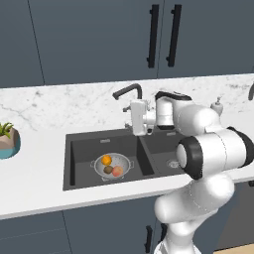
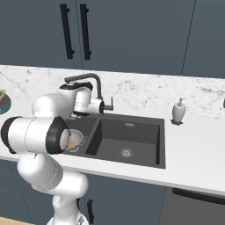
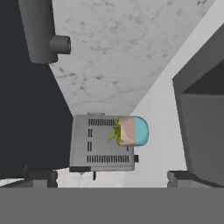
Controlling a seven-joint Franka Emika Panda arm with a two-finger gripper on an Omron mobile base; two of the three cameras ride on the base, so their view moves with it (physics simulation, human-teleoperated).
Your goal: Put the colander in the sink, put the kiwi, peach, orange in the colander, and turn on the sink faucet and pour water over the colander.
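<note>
Arm: white Franka body fills the lower foreground of both base views, bent forward over the counter (image 1: 39,198).
Gripper (image 1: 139,118): held above the divider at the back of the sink, just in front of the faucet; in the hand view its two dark tips (image 3: 41,178) stand wide apart with nothing between them.
Sink (image 1: 79,163): dark charcoal double basin set in the white counter, a round silver drain in the right basin (image 2: 126,152).
Colander (image 1: 113,166): silvery-grey bowl resting on the floor of the left basin, upright.
Orange (image 1: 106,159): inside the colander, toward the back.
Kiwi (image 1: 107,169): inside the colander, in front of the orange.
Peach (image 1: 117,171): inside the colander, just beside the kiwi on its right.
Sink faucet (image 1: 128,91): dark angular spout behind the sink, bent toward the left basin; side lever (image 2: 111,104) visible just right of the hand.
Soap dispenser (image 2: 178,110): white, on the counter right of the sink.
Plant pot (image 1: 9,141): teal, at the far left of the counter, well apart from the sink.
Toaster (image 3: 101,143): grey slotted box seen behind the plant in the hand view.
Cabinets (image 1: 99,39): dark blue doors with black handles above the marble backsplash.
</note>
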